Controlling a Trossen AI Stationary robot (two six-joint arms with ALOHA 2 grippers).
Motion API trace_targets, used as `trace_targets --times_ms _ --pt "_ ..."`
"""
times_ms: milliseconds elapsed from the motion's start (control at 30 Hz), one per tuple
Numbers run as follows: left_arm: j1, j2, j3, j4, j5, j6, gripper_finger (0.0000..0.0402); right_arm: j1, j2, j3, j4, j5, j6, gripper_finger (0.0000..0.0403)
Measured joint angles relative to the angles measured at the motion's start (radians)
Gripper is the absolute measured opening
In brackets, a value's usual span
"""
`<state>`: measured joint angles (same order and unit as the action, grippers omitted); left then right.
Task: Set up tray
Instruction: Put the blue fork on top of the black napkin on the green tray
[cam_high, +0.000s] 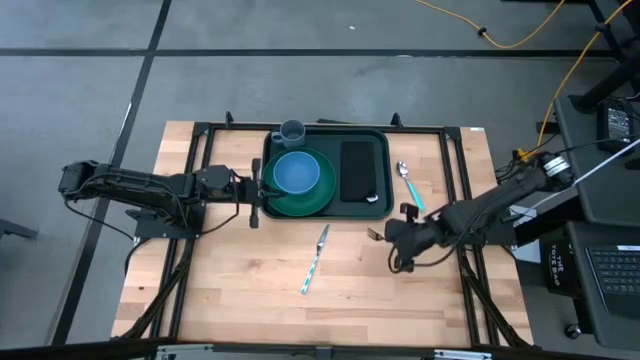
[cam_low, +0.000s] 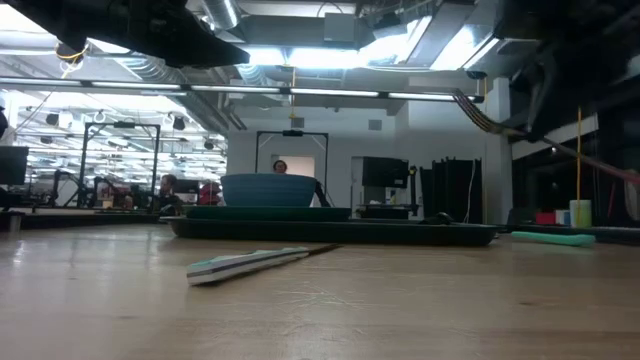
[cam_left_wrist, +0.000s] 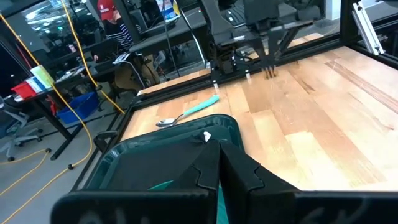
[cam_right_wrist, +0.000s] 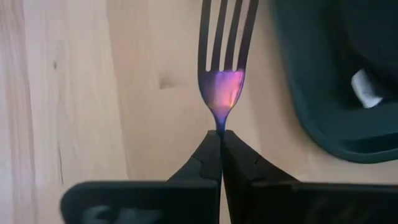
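Wooden counter (cam_high: 250, 300) carrying large dark green rimmed plastic tray (cam_high: 378, 212) at far centre. Left gripper (cam_high: 256, 190) jaws closing on tray's left rim, steadying it. Right gripper (cam_right_wrist: 220, 138) jaws pinching iridescent metal fork (cam_right_wrist: 225, 56), tines forward, beside tray's near right corner, readying placement.

Glossy iridescent metal fork (cam_right_wrist: 225, 56), smooth plastic tray (cam_high: 378, 205), pale wood table (cam_high: 400, 300)

Robotics lab: ceiling ducts (cam_low: 250, 70), rigs (cam_low: 120, 150), workstations (cam_left_wrist: 81, 68).

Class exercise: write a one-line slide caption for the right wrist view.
Right gripper shut on a fork, tines pointing forward over the wooden table, beside the dark green tray.
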<state>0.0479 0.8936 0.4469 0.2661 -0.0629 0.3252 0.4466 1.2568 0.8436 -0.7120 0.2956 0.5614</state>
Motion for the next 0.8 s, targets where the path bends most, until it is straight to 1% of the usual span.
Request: trace_targets --times_ms 100,233,433,600,700,800 --pt "0.000 0.000 0.000 0.000 0.000 0.000 0.0005 -0.040 -0.028 0.000 0.013 0.002 -0.038 0.0002" --pt "0.000 0.000 0.000 0.008 0.000 0.002 0.0004 -0.091 -0.029 0.000 0.039 0.024 -0.111 0.0002" --pt "0.000 0.023 0.001 0.000 0.000 -0.012 0.0001 -0.196 -0.021 0.000 0.170 0.021 -0.255 0.0002" --pt "0.000 0.026 0.001 -0.005 0.000 -0.036 0.0005 -0.280 -0.019 0.000 0.270 0.002 -0.318 0.0002" --pt "0.003 0.026 0.001 -0.008 -0.014 0.003 0.0003 -0.319 -0.012 0.000 0.322 -0.001 -0.334 0.0002" --pt "0.032 0.026 0.001 -0.051 -0.018 0.065 0.0001 -0.353 0.009 0.000 0.399 -0.001 -0.337 0.0002"
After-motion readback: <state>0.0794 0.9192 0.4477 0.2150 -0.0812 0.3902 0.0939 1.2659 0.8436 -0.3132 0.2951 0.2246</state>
